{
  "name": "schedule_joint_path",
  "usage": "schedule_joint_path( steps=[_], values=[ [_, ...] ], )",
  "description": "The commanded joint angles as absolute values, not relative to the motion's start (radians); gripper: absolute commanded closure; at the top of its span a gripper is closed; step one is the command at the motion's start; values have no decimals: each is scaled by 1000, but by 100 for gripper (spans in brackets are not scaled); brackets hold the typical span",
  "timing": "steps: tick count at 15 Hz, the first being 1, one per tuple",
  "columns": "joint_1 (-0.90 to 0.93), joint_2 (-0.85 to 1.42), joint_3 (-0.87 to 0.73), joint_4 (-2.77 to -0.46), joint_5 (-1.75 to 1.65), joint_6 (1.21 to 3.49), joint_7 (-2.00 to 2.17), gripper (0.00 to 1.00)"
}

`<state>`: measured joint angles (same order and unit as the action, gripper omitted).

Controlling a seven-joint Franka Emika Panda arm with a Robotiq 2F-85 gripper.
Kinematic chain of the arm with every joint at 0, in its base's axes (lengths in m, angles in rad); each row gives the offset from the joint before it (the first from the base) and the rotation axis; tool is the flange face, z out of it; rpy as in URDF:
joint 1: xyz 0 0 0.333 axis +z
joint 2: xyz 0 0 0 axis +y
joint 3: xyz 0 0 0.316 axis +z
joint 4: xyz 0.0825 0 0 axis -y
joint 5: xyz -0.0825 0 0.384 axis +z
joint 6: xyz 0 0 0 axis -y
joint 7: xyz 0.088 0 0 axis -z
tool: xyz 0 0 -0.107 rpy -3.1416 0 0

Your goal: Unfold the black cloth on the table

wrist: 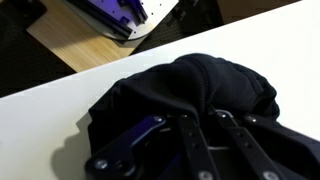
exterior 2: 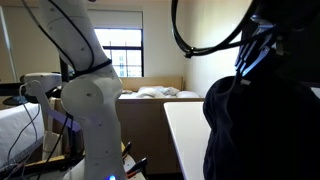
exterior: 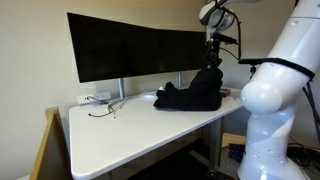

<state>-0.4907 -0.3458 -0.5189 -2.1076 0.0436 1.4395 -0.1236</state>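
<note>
The black cloth [exterior: 190,96] is shown in an exterior view lying rumpled on the table [exterior: 130,130], near the far right corner and just in front of the two black monitors [exterior: 125,45]. One part of the cloth is drawn up into a peak, and this peak is met from above by the gripper [exterior: 212,67]. The rest of the fabric is spread over the white tabletop in a low heap.

In the wrist view the gripper [wrist: 203,114] is seen from above. Its dark fingers [wrist: 186,135] are brought close together, and a fold of the cloth [wrist: 215,80] is pinched between the jaws. The bare white table [wrist: 40,125] is visible to the left of the fabric, and the table edge is crossed diagonally at the top of that view.

In an exterior view the cloth [exterior 2: 255,135] is seen close to the camera as a large dark mass on the table [exterior 2: 185,135]. The white arm [exterior 2: 85,85] is seen standing to the left. A window [exterior 2: 125,55] and a bed [exterior 2: 160,92] are seen behind it.

Loose cables [exterior: 100,104] are laid on the left part of the table, well apart from the cloth.
</note>
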Motion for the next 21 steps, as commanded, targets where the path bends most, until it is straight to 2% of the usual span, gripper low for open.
schedule_joint_path(
  steps=[1, 2, 3, 4, 6, 13, 17, 20, 21],
  values=[
    [-518, -401, -506, -2157, -49, 1410, -56, 97],
    [-519, -402, -503, -2160, -66, 1406, -36, 97],
    [-519, -405, -498, -2167, -79, 1408, -19, 62],
    [-529, -409, -508, -2163, -123, 1394, -31, 61],
    [-521, -413, -496, -2172, -147, 1400, 7, 50],
    [-413, -367, -356, -2164, -64, 1432, 169, 4],
    [-334, -303, -287, -2123, -32, 1508, 204, 0],
    [-316, -264, -280, -2106, -49, 1565, 195, 0],
    [-350, -316, -321, -2144, -97, 1564, 129, 0]
  ],
)
